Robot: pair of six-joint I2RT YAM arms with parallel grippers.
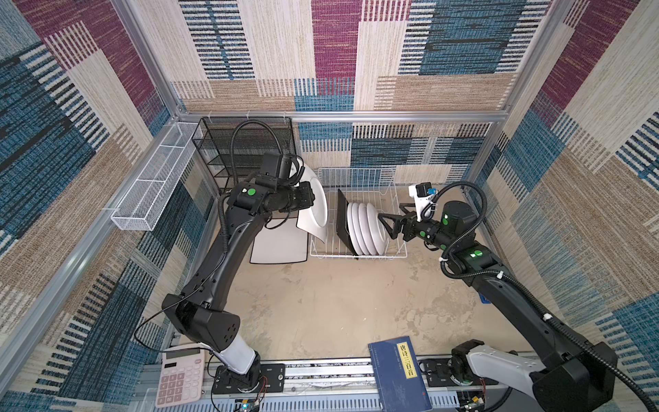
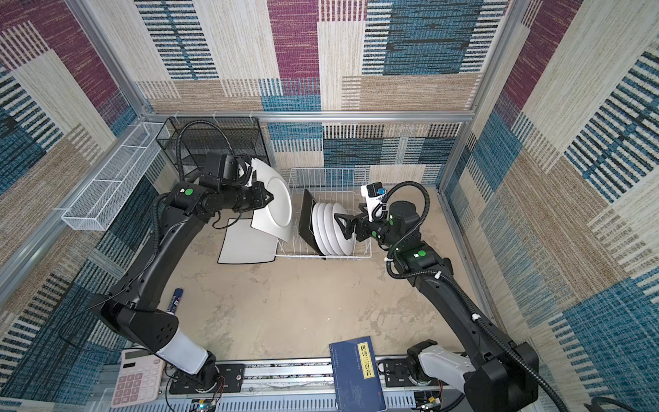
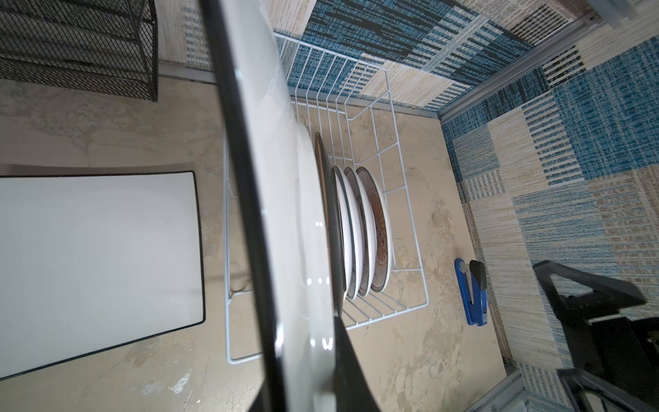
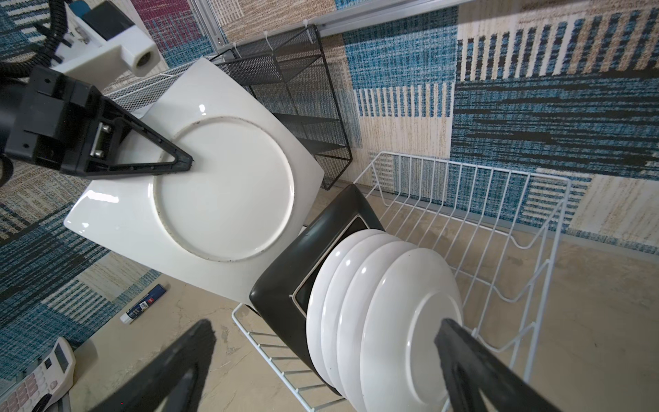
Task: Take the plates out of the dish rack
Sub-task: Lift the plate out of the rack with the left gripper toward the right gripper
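Pinching left claw (image 4: 185, 166): narrow, clamped on white square plate (image 4: 221, 192), on edge by dish rack (image 4: 499, 199).
Right claw (image 4: 324, 326): wide apart, beside nearest round plate (image 4: 410, 321); contact unclear.

The dish rack (image 1: 356, 176) is white wire; in it stand a black square plate (image 1: 343, 228) and round white plates (image 1: 369, 230), one printed with an orange sunburst. The raised square plate (image 1: 317, 210) is glossy white. At seven o'clock, a pink calculator (image 1: 180, 378); at six, a blue book (image 1: 399, 378), yellow-labelled.
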